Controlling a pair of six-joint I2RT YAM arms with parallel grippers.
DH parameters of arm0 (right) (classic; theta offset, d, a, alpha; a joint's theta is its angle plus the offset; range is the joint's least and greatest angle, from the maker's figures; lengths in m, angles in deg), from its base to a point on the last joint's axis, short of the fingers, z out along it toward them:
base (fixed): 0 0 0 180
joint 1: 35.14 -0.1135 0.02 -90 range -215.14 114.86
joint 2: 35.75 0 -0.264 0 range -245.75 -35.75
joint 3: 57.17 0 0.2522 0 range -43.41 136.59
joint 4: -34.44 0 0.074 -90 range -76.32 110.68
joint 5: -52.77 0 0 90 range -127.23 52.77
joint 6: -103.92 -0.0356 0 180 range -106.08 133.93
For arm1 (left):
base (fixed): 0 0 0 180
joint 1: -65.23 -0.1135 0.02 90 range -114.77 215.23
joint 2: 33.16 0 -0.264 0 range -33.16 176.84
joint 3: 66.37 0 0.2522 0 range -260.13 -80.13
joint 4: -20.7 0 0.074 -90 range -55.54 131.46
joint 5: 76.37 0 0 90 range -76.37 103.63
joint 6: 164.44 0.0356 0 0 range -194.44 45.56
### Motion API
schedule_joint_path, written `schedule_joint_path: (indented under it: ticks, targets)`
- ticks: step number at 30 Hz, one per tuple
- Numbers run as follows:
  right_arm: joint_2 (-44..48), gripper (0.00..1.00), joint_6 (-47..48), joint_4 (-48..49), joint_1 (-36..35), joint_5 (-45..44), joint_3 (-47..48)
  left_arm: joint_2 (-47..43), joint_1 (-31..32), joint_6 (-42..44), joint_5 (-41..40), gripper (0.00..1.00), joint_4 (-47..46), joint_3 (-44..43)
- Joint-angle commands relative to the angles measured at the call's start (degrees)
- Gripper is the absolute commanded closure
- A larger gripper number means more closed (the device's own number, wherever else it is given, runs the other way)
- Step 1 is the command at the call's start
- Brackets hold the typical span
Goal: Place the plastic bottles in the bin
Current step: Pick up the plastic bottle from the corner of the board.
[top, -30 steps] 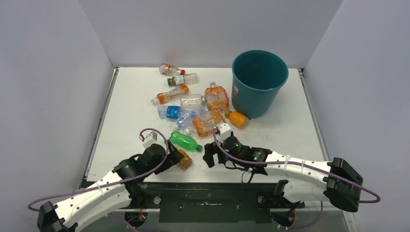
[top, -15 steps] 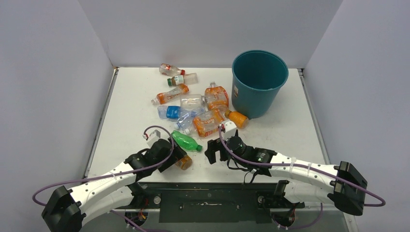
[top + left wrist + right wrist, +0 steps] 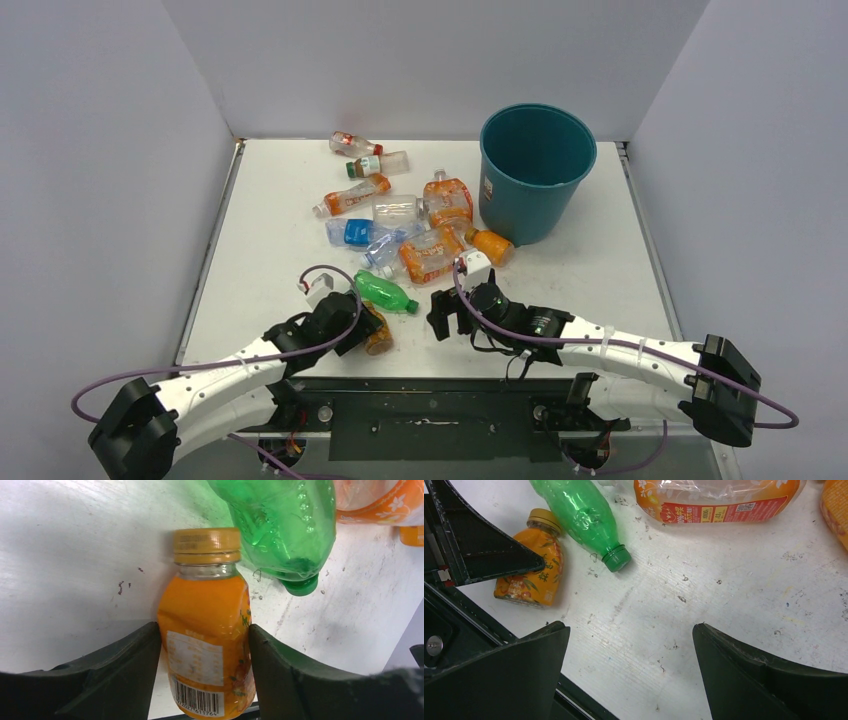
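A small orange bottle (image 3: 205,625) with a yellow cap lies on the white table near its front edge. My left gripper (image 3: 366,330) is shut on it, with a dark finger (image 3: 125,670) against each side of the bottle's body. A green bottle (image 3: 383,291) lies just beyond, its body beside the orange bottle's cap. My right gripper (image 3: 446,316) hovers open over bare table, right of both bottles, with nothing between its fingers (image 3: 744,670). Several more plastic bottles (image 3: 400,215) lie in a pile mid-table. The teal bin (image 3: 535,170) stands upright at the back right.
Grey walls close in the table (image 3: 270,220) on the left, back and right. A crushed orange-labelled bottle (image 3: 716,497) lies just ahead of the right gripper. The dark front rail (image 3: 454,625) runs close in front of the orange bottle.
The left arm slid forward over the orange bottle and its jaws closed from wide open onto the bottle's sides. The right gripper shifted slightly right and stayed open.
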Motion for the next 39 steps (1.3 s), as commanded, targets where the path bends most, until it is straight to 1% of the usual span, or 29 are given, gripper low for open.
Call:
schedule_joint_path:
  ticks: [1,4,6,8,13,15,17,19,22,24,26,28,30,35,39]
  targets:
    - [1.10,0.00,1.29,0.03,-0.30,-0.36,2.60,-1.07,-0.36,1.75,1.43,0.44,-4.26,0.79]
    - [1.33,0.00,1.98,-1.32,-0.24,-0.87,3.89,-4.01,-0.32,3.23,1.67,0.53,-3.16,-0.01]
    - [1.64,0.04,2.38,-2.01,-0.31,-1.14,4.68,-6.25,-0.36,4.28,1.98,0.58,-1.34,-0.98]
    - [2.04,0.05,2.81,-2.89,-0.28,-1.15,5.70,-8.36,-0.36,5.47,2.53,0.62,1.38,-2.61]
    - [3.12,0.07,3.71,-4.63,-0.21,0.73,9.38,-13.96,-0.20,11.21,3.14,0.71,10.93,-10.72]
    - [3.73,0.07,3.06,-5.58,-0.22,-0.78,10.96,-14.95,-0.24,14.02,3.67,0.73,14.71,-14.37]
    - [4.83,0.08,2.04,-5.96,-0.20,-2.67,12.27,-15.75,-0.19,17.65,4.75,0.74,17.19,-18.01]
    - [7.33,0.08,1.04,-4.67,-0.22,-3.69,12.73,-16.27,-0.19,23.99,6.48,0.73,17.41,-21.72]
    - [11.38,0.10,2.46,0.66,-0.13,0.30,12.42,-16.22,-0.19,33.80,6.90,0.76,17.02,-28.18]
    - [12.68,0.10,3.40,3.15,-0.14,3.65,13.45,-15.76,-0.19,40.89,8.35,0.78,15.23,-31.31]
    - [13.04,0.10,3.12,3.43,-0.12,4.67,15.50,-15.48,-0.24,48.34,10.51,0.80,12.11,-33.63]
    - [13.26,0.10,2.17,4.52,-0.14,4.89,17.14,-15.73,-0.19,55.26,12.71,0.88,7.97,-34.41]
    - [13.63,0.10,0.67,6.68,-0.14,4.89,17.11,-16.38,-0.19,60.84,14.02,0.92,2.78,-33.98]
    - [12.39,0.10,-1.09,13.26,-0.14,6.86,16.63,-18.68,-0.25,69.01,22.00,0.96,-13.82,-28.85]
    - [10.25,0.10,-1.74,18.35,-0.16,10.07,16.65,-21.24,-0.22,70.58,27.19,0.99,-25.94,-22.06]
